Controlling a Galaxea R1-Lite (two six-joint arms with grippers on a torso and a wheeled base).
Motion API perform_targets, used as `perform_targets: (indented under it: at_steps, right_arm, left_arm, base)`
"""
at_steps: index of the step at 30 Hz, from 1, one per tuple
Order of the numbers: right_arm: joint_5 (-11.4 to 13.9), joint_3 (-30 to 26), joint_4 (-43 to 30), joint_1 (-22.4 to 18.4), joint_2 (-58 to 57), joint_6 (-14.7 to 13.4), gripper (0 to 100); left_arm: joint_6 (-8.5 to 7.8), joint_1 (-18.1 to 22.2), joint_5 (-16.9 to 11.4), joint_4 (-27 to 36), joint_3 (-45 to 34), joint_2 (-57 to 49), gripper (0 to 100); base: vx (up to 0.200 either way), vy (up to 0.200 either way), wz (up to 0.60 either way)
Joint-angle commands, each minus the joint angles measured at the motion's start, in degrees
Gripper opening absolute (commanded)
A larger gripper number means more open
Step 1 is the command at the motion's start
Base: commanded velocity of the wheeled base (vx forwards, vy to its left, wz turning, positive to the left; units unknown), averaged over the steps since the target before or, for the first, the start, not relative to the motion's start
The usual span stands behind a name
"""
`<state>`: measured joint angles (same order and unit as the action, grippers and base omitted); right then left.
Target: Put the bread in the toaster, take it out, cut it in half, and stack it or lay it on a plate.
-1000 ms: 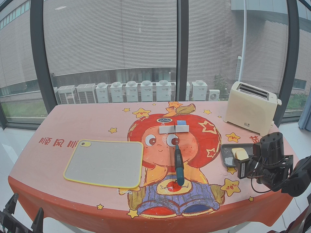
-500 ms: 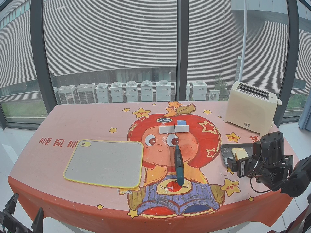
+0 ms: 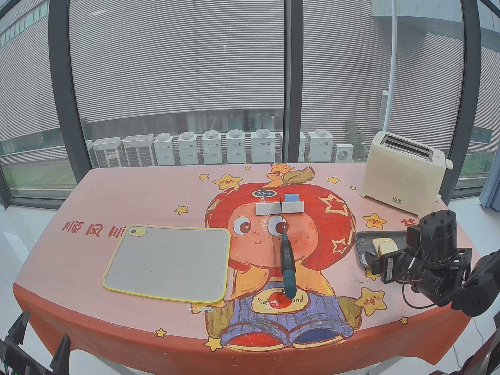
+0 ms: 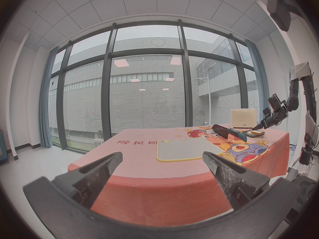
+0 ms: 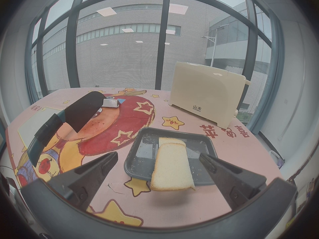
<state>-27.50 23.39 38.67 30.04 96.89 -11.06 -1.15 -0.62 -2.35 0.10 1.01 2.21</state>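
Two pale bread slices (image 5: 172,166) lie in a dark tray (image 5: 139,156) at the table's right side; the near slice overhangs the tray's near rim. My right gripper (image 5: 158,156) is open just in front of that slice, its fingers on either side and apart from it. From the head view, the bread (image 3: 384,245) sits in the tray (image 3: 364,241) with the right gripper (image 3: 376,260) at its front edge. The cream toaster (image 3: 403,173) stands behind the tray. My left gripper (image 4: 161,155) is open and holds nothing, in front of the table's front-left edge, higher than the table top.
A teal-handled knife (image 3: 286,264) with a dark blade lies at mid-table, its tip near a small grey holder (image 3: 279,207). A grey cutting board with a yellow rim (image 3: 169,262) lies left of it. Windows stand behind the table.
My right gripper has opened from about half to fully open, barely moving from its place at the tray's front edge. Nothing else has moved.
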Motion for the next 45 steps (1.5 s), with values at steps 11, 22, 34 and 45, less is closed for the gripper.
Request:
perform_targets:
  at_steps: [11, 22, 34, 45]
  right_arm:
    - [0.1, -0.2, -0.2, 2.0, -4.5, 0.3, 100]
    - [0.1, -0.4, -0.3, 2.0, -7.9, 1.3, 100]
    - [0.0, -0.7, -0.8, 1.3, -9.8, 1.3, 100]
    - [0.0, -0.7, -0.7, 1.4, -9.9, 1.4, 100]
  left_arm:
    - [0.00, 0.0, 0.0, 0.0, -1.0, 0.1, 100]
    - [0.00, 0.0, 0.1, 0.0, -1.0, 0.1, 100]
    - [0.00, 0.0, 0.0, 0.0, -1.0, 0.1, 100]
    - [0.00, 0.0, 0.0, 0.0, -1.0, 0.1, 100]
  base:
    - [0.000, 0.000, 0.00]
    - [0.000, 0.000, 0.00]
    - [0.000, 0.000, 0.00]
    - [0.000, 0.000, 0.00]
